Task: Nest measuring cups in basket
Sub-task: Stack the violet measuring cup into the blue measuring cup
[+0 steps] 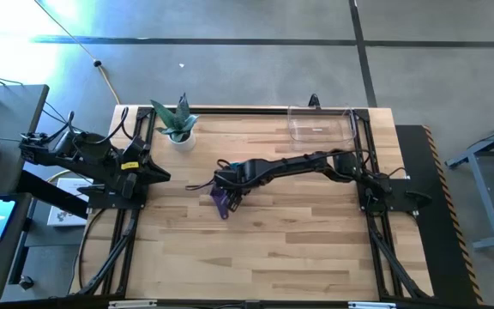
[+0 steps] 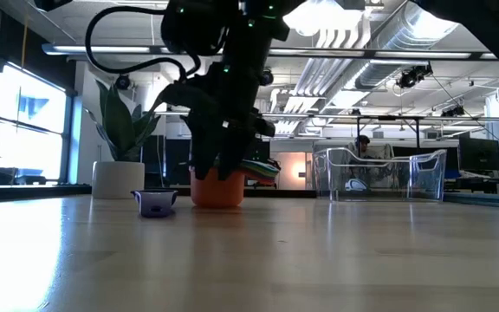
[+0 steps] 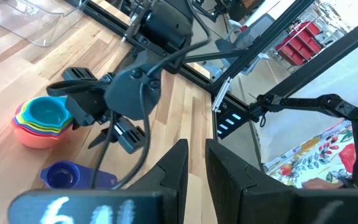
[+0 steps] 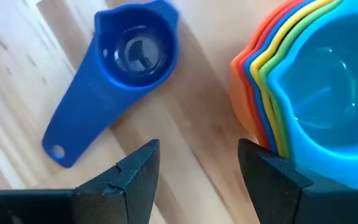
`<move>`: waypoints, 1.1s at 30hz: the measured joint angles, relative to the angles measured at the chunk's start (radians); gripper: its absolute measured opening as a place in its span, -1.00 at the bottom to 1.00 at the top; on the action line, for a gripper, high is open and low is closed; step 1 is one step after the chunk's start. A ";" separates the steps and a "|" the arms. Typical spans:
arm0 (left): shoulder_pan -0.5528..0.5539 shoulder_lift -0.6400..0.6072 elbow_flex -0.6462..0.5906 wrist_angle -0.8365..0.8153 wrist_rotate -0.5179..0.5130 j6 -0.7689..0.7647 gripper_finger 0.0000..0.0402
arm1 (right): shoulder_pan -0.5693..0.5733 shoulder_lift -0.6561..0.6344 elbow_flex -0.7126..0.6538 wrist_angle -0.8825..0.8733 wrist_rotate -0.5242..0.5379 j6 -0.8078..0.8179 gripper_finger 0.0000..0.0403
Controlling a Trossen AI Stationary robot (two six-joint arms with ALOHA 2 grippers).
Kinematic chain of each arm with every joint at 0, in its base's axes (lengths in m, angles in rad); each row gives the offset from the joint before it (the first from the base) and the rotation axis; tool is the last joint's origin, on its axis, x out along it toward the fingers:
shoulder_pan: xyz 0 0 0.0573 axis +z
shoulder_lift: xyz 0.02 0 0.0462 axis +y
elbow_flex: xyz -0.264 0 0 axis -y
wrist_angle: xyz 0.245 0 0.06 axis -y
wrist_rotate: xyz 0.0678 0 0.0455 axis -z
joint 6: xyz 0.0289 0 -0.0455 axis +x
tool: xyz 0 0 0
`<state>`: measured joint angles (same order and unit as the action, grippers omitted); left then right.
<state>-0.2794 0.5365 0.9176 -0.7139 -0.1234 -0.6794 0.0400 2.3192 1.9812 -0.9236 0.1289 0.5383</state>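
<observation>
Near the centre of the high view, the right gripper [image 1: 226, 190] hangs low over the wood with its fingers spread and nothing pinched; in its wrist view one finger [image 4: 277, 169] sits right against the rim of the nested stack [image 4: 309, 93] while the other [image 4: 135, 169] stands over bare table. Just beside it lies the small purple-blue cup [image 4: 135, 50], alone and flat, bowl up. Its long axis runs diagonally in that wrist picture, bowl toward the upper middle, handle trailing to the lower left. To do this step well, I judge the gripper should shift off the stack, straddle the flat handle across its width, and close gently. The left gripper [image 3: 194, 168] waits at the left table edge, fingers close together, holding nothing. The basket [image 1: 322, 125] sits at the upper right, well apart.
</observation>
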 joint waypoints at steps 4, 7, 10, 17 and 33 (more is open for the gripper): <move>0.000 0.000 0.000 0.000 0.000 0.000 -0.77 | -0.012 0.000 0.000 0.000 0.040 -0.008 0.04; 0.000 0.000 0.000 0.000 -0.012 0.001 -0.77 | -0.030 0.000 0.000 0.000 0.040 -0.022 0.04; 0.000 0.000 0.000 0.000 -0.018 0.002 -0.77 | -0.056 0.000 0.000 0.000 0.047 -0.035 0.04; 0.000 0.000 0.000 0.000 -0.018 0.002 -0.77 | -0.100 0.000 0.000 -0.001 -0.063 -0.012 0.04; 0.000 0.000 0.000 0.000 -0.018 0.002 -0.77 | 0.051 -0.004 0.060 0.276 -0.060 0.239 0.04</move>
<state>-0.2791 0.5369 0.9176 -0.7139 -0.1417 -0.6777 0.0914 2.3150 2.0411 -0.6473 0.0688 0.7776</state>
